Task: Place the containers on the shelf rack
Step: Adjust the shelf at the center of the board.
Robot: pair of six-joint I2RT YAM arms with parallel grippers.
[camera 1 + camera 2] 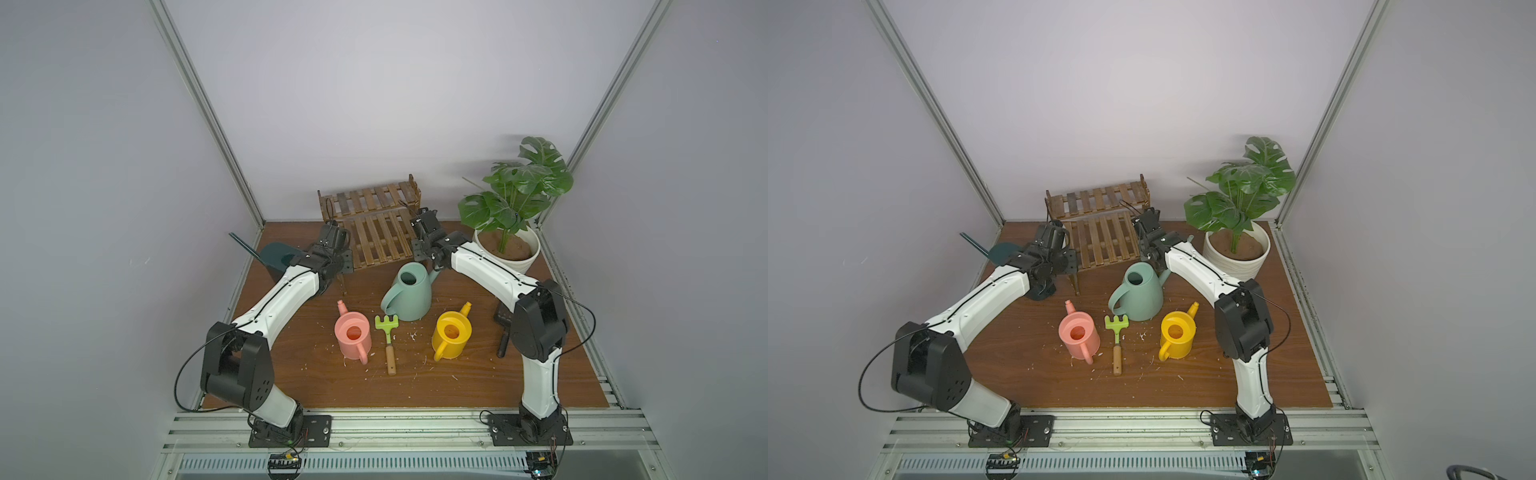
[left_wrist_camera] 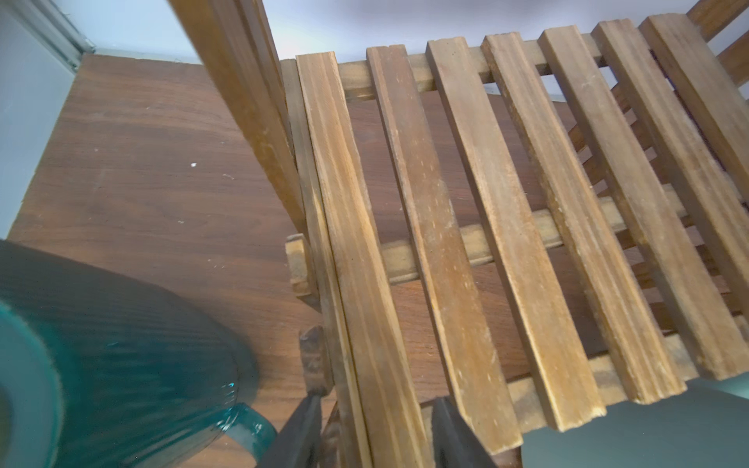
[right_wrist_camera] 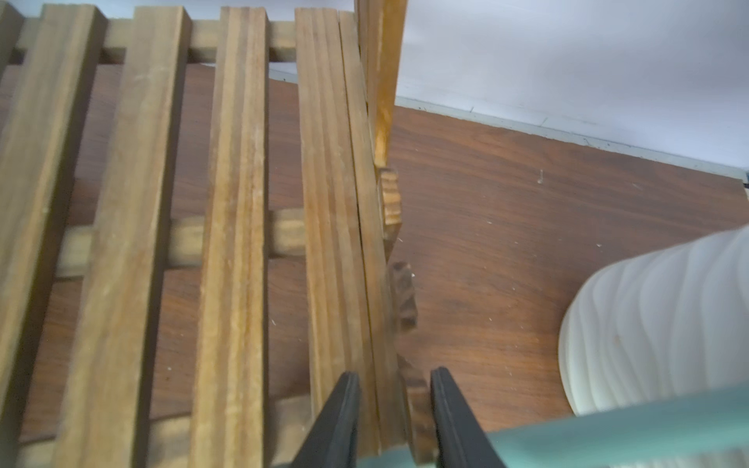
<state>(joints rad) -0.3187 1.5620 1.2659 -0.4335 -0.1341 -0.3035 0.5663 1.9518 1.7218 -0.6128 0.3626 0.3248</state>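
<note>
Fingers [image 2: 302, 429] of the left gripper [image 2: 377, 399] and right gripper [image 3: 395, 372] straddle opposite end slats of the empty shelf rack [image 1: 376, 237], partly closed; whether they actually clamp it, I cannot tell. The teal watering can [image 1: 276, 257], mint watering can [image 1: 409, 297], pink watering can [image 1: 353, 336] and yellow watering can [image 1: 451, 334] stand on the tabletop [image 1: 498, 382], so none is shelved yet.

The two-tier slatted wooden shelf rack [image 1: 374, 232] is streaky mid-brown, and the counter [image 1: 316, 386] is reddish dark-brown woodgrain flecked with white crumbs. The tall oval plastic watering can [image 1: 276, 254] is dark teal with fine ribbing, the conical long-spouted plastic watering can [image 1: 411, 299] is plain mint green, the small mug-like pink can [image 1: 350, 351] is salmon, the small mug-like yellow can [image 1: 451, 345] is bright yolk, and the toy rake [image 1: 389, 347] has a lime-green head on a tan wooden handle. The round plant pot [image 1: 521, 262] is white with wavy ribs, its soil sandy brown, its leaves [image 1: 523, 183] glossy green.
</note>
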